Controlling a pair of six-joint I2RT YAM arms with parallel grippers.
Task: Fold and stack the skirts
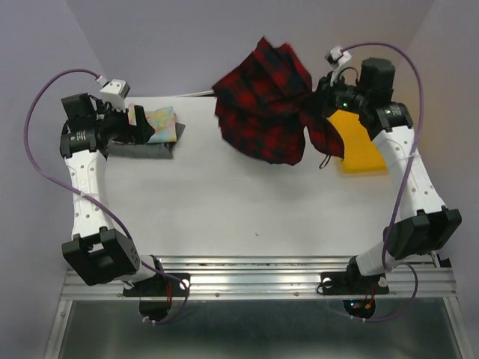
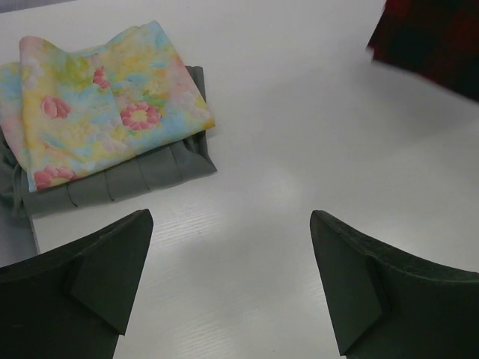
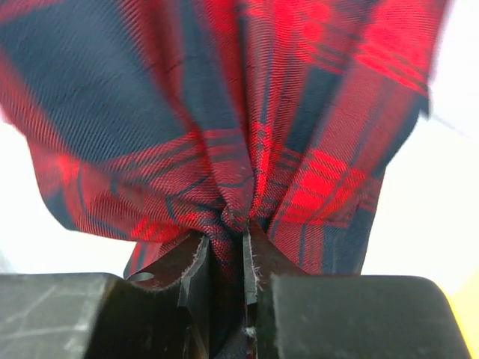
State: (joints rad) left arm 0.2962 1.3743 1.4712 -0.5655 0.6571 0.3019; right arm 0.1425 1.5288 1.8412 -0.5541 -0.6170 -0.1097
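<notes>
Your right gripper (image 3: 224, 244) pinches the red plaid skirt (image 1: 258, 101) aloft.
Your left gripper (image 2: 230, 224) stands wide open, empty, near the floral skirt (image 2: 105, 105).

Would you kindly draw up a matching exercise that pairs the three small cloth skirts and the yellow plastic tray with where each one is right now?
Things:
1. red-and-dark plaid cloth skirt
2. pastel yellow-pink-blue floral cloth skirt
3. plain grey pleated cloth skirt
4. flat yellow plastic tray

Places:
A. bottom of the folded pile
B. lying at the far right of the white table
C. hanging bunched from the shut right gripper, lifted off the table
D. folded on top of another skirt

Pairs: 1-C, 2-D, 3-A, 4-B
</notes>
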